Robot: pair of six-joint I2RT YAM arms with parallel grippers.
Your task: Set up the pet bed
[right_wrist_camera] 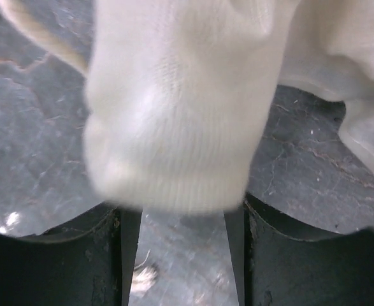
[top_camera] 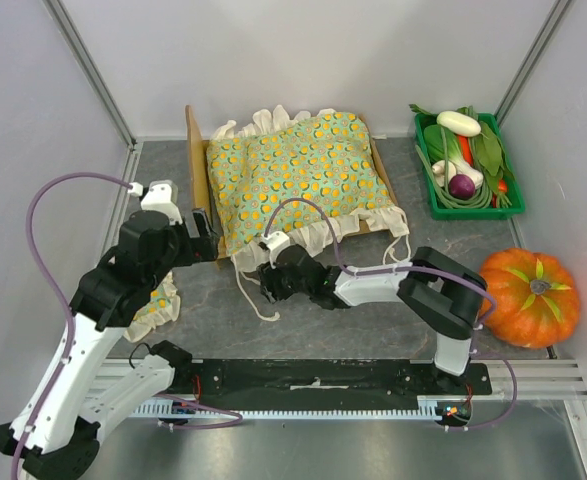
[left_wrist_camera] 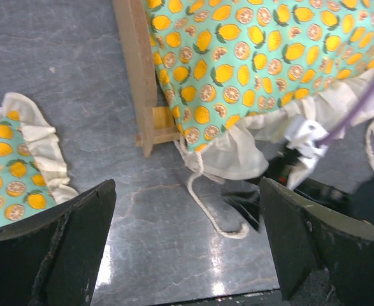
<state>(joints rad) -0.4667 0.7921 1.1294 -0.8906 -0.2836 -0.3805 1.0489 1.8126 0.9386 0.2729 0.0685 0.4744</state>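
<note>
One small light-wood pet bed point(top_camera: 193, 160) with an arched headboard. On it lies one large green, orange-dotted cushion point(top_camera: 298, 170) with a cream frill. Left of it is one small matching pillow point(top_camera: 156, 305). Right of it are one green plastic crate point(top_camera: 463, 210) of heaped vegetables and one orange pumpkin point(top_camera: 526, 298). Two black pincers: left pincer point(left_wrist_camera: 187, 191) and right pincer point(right_wrist_camera: 181, 213).

Left arm point(top_camera: 78, 335): white link shells, black joint housings.
Right arm point(top_camera: 370, 288): same white-and-black build.
Cables point(top_camera: 30, 222): purple, one per arm.
Left gripper point(left_wrist_camera: 187, 185): broad matte-black fingers point(left_wrist_camera: 59, 252), scuffed.
Right gripper point(right_wrist_camera: 183, 213): black fingers, dusty.
Base plate point(top_camera: 313, 375): black, on a slotted silver rail.
</note>
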